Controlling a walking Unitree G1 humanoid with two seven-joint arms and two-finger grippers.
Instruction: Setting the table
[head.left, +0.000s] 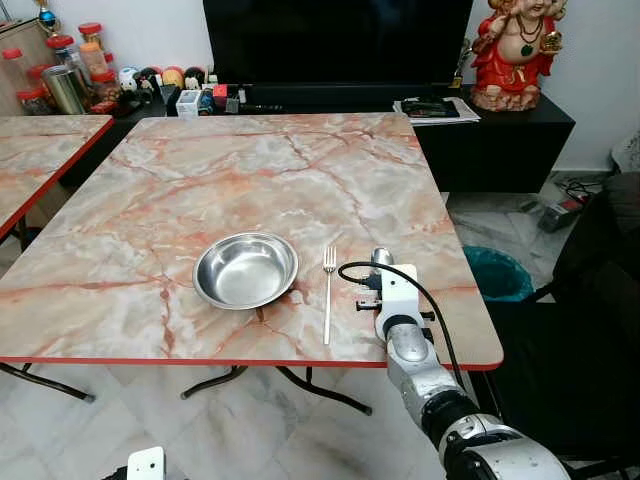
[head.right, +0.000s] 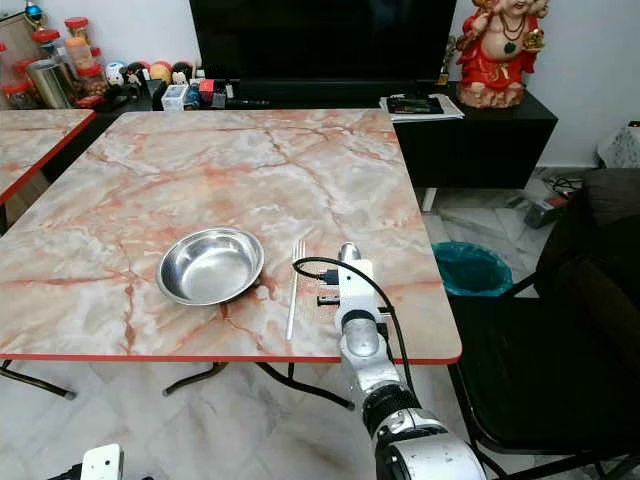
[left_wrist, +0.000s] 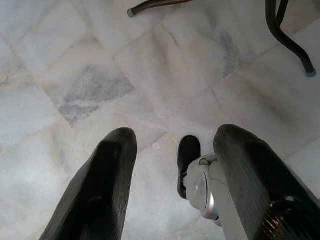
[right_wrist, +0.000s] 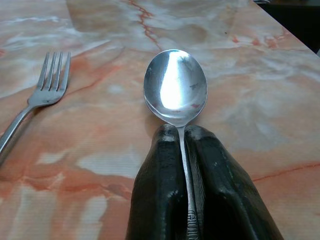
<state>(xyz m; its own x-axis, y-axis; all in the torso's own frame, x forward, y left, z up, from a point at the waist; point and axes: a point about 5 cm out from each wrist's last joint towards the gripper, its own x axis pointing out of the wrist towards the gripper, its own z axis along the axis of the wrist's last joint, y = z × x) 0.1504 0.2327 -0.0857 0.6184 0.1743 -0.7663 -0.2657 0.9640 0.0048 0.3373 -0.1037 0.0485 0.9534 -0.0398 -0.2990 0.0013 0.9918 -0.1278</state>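
Note:
A steel bowl (head.left: 246, 269) sits near the front edge of the marble table (head.left: 200, 180). A fork (head.left: 328, 290) lies just right of the bowl, tines pointing away from me. My right gripper (right_wrist: 184, 137) is shut on a steel spoon (right_wrist: 175, 86) by its handle, with the spoon's bowl (head.left: 381, 256) low over the table to the right of the fork. My left gripper (left_wrist: 172, 150) hangs open over the floor, nothing between its fingers.
A black chair (head.left: 575, 330) stands at the table's right side, with a teal bin (head.left: 497, 272) behind it. A TV cabinet (head.left: 480, 130) with jars, papers and a red statue (head.left: 515, 50) runs along the back. A second marble table (head.left: 40, 150) stands at the left.

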